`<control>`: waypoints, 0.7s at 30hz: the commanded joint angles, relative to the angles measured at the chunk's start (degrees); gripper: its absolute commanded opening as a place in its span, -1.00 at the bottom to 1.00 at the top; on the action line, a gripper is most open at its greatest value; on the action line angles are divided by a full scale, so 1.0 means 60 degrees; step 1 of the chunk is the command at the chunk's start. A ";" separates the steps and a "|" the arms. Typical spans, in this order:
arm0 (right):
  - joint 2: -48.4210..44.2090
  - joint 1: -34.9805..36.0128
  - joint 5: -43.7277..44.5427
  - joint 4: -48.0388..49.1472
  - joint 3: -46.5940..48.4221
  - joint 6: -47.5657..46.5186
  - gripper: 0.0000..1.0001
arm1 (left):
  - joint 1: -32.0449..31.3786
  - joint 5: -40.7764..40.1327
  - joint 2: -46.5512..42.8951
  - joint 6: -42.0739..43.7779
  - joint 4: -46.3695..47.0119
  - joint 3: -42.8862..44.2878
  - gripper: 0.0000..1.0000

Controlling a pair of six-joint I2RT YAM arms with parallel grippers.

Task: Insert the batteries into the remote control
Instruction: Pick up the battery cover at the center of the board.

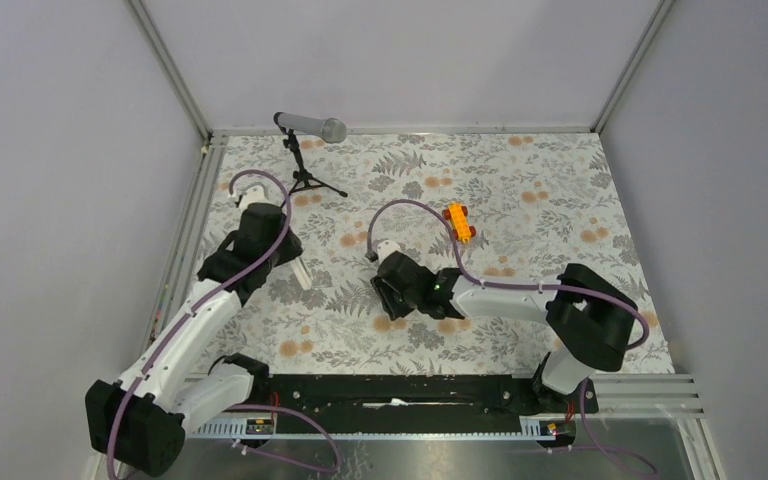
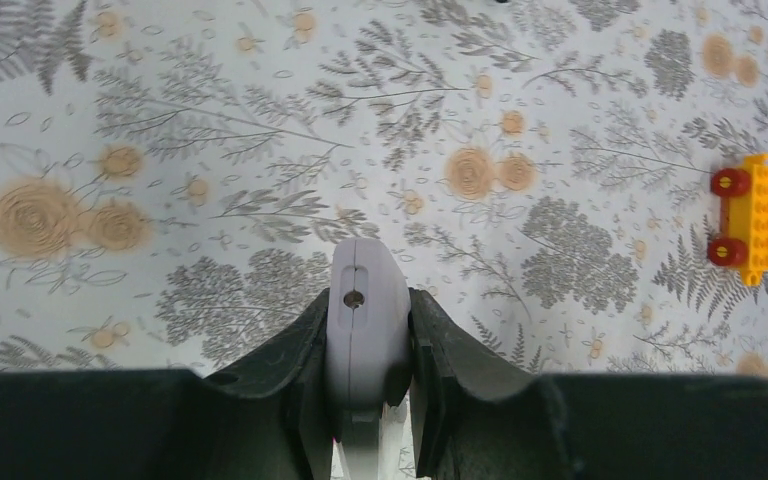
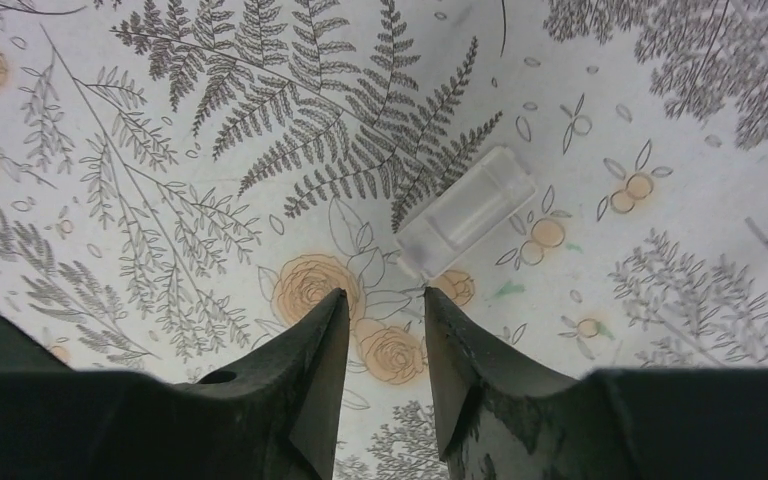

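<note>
The remote control (image 2: pixel 365 320) is clamped in the left jaws above the left side of the tabletop (image 1: pixel 520 200). The right jaws stand narrowly parted and empty, near a clear plastic piece (image 3: pixel 465 212). No batteries are seen; one must probably be located and grasped next.

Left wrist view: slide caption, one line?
Left gripper jaws shut on a slim white plastic remote control over the floral-print tablecloth; orange toy car with red wheels at right.
</note>
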 commanded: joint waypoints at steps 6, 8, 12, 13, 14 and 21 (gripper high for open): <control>0.0771 0.0023 -0.1158 -0.1929 0.1629 -0.3553 -0.07 | 0.1820 0.2157 -0.0561 0.0340 -0.0181 -0.0097 -1.00; 0.1049 0.0023 -0.1576 -0.2196 0.1959 -0.4288 -0.08 | 0.2041 0.2413 -0.0597 0.0203 -0.0236 -0.0075 -1.00; 0.1993 0.0019 -0.1645 -0.3454 0.3070 -0.5255 -0.12 | 0.2453 0.2829 -0.0686 0.0071 -0.0418 0.0069 -1.00; 0.2153 0.0029 -0.1535 -0.3651 0.3224 -0.5402 -0.13 | 0.2531 0.2947 -0.0698 0.0059 -0.0440 0.0120 -1.00; 0.2266 0.0025 -0.1458 -0.3764 0.3337 -0.5556 -0.13 | 0.2606 0.3052 -0.0670 0.0039 -0.0465 0.0161 -1.00; 0.2700 0.0033 -0.0745 -0.4233 0.3586 -0.6252 -0.15 | 0.2852 0.3249 -0.0535 -0.0124 -0.0490 0.0374 -1.00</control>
